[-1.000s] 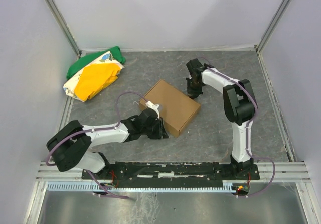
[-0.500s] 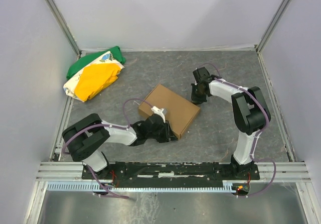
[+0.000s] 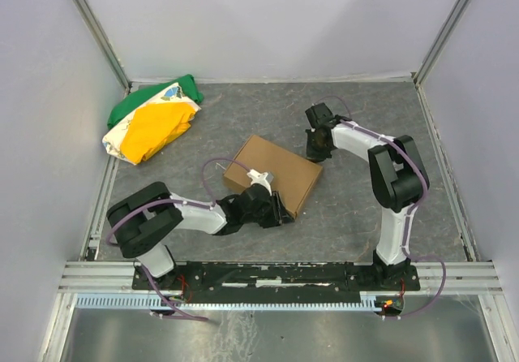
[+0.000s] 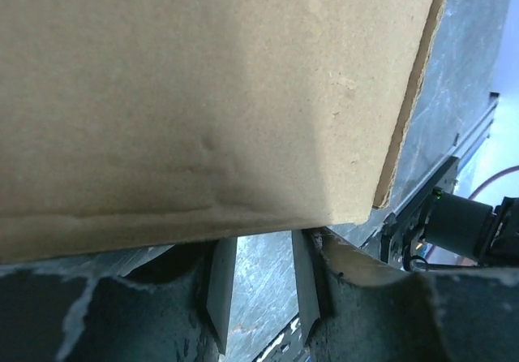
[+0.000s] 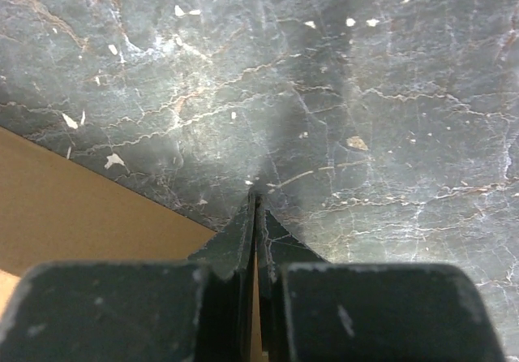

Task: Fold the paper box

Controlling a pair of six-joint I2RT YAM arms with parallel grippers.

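We see bare tabletop [image 3: 349, 209] open beyond and right of the paper box [image 3: 276, 171], while the left gripper [image 3: 276, 211] crowds its near edge, the right gripper [image 3: 315, 154] its far-right corner, and a cloth bundle [image 3: 152, 124] fills the far-left corner.

Left wrist view: paper box [image 4: 203, 94] runs off top and left edges; left pincer [image 4: 261, 247] tips hidden behind its lower edge. Right wrist view: box cut by left edge.

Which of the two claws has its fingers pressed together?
The right gripper, just beyond the paper box: its fingers meet. The left gripper, at the box's near edge, shows a gap.
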